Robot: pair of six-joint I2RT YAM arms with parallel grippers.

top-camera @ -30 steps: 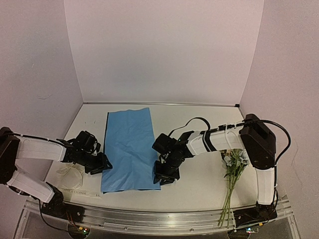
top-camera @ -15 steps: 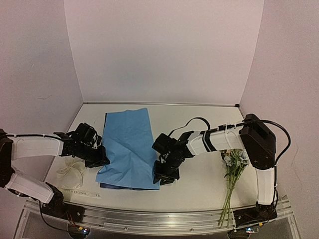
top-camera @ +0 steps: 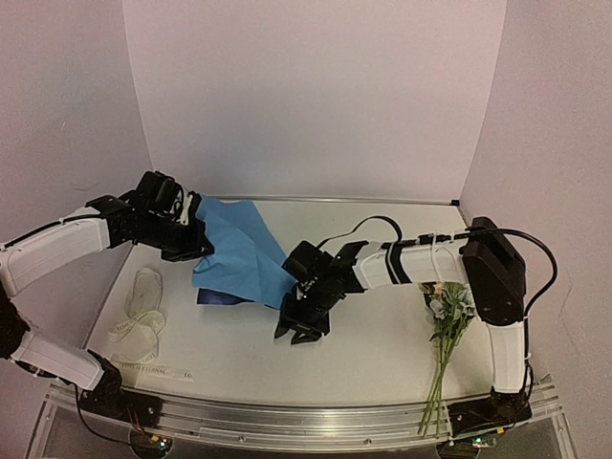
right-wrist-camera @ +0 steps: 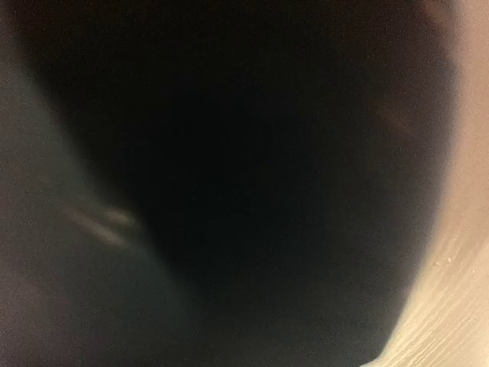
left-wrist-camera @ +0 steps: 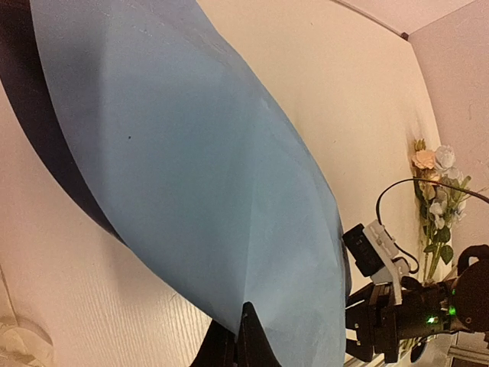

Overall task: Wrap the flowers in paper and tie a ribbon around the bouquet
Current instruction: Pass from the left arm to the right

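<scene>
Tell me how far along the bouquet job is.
Done: nothing yet. In hand: the left gripper pinches the creased blue paper sheet, holding one edge raised; the right gripper sits at its near corner. Remaining: pale blue-and-cream artificial flowers lie unwrapped; the cream printed fabric ribbon lies untied.

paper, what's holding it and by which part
The left gripper pinches the paper by its left edge; whether the right gripper grips it cannot be told.
</scene>
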